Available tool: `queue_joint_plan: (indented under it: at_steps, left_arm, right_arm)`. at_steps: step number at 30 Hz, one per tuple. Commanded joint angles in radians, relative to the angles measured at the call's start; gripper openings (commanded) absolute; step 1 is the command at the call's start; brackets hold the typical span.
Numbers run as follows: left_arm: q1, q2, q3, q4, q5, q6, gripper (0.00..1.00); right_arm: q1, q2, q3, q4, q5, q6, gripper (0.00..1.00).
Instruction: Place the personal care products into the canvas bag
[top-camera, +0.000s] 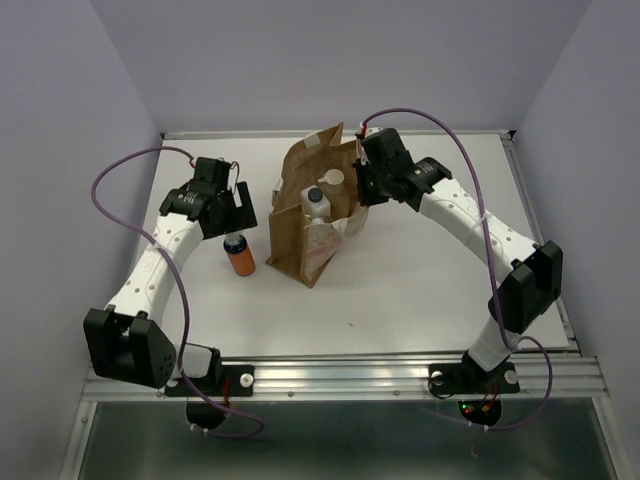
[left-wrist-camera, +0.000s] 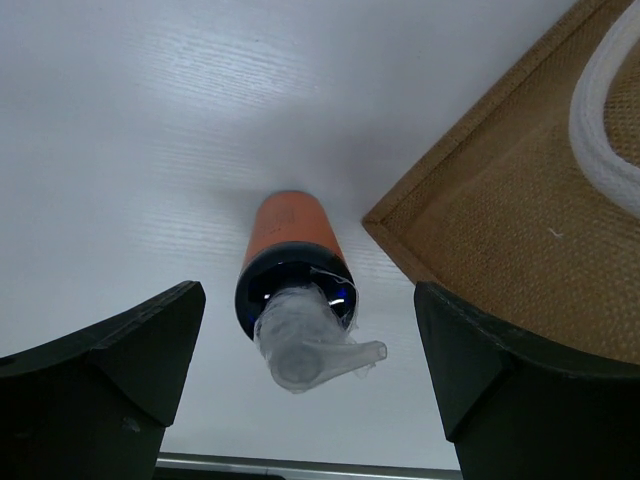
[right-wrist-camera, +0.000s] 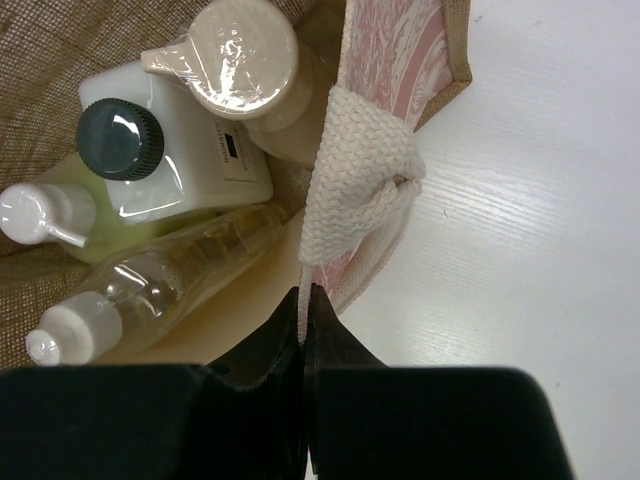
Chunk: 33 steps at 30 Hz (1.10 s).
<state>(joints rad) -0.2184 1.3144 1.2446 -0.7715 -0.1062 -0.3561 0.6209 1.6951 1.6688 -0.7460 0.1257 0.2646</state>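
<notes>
White table (top-camera: 420, 290): left gripper (left-wrist-camera: 310, 295), jaws wide, hangs above the upright orange bottle (left-wrist-camera: 292, 235), canvas bag (left-wrist-camera: 500, 230) just beside it. Right gripper (right-wrist-camera: 303, 310) sits pinched shut on the bag's rim, four bottles (right-wrist-camera: 180, 150) beneath. An off-centre close could topple the orange bottle.

The top external camera looks down from above and behind the arm bases, far enough off to hold the whole table (top-camera: 420, 290). The left wrist camera looks steeply down past the left pincer (left-wrist-camera: 308, 305), close over the orange bottle (left-wrist-camera: 290, 230). The right wrist camera looks slantwise down past the right pincer (right-wrist-camera: 303, 300), close into the canvas bag (right-wrist-camera: 60, 60). All three views share the canvas bag; the top and left wrist views share the orange bottle.
</notes>
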Motion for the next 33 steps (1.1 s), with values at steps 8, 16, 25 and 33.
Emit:
queue_joint_plan:
  at_steps: [8,16,25,33]
  left_arm:
    - [0.005,0.045,-0.103,0.020,-0.046,0.006,0.99]
    - [0.005,0.051,-0.149,0.061,0.011,0.016,0.88]
    - [0.005,0.045,-0.149,0.077,0.054,0.028,0.27]
    - [0.005,-0.059,0.019,0.032,-0.024,0.022,0.00]
  right_arm:
    - [-0.007,-0.081,0.005,0.065,-0.017,-0.018,0.01]
    - [-0.007,-0.081,0.002,0.065,-0.014,-0.018,0.01]
    - [-0.007,-0.084,0.000,0.063,-0.015,-0.016,0.01]
    - [-0.007,-0.086,-0.006,0.065,-0.023,-0.019,0.01]
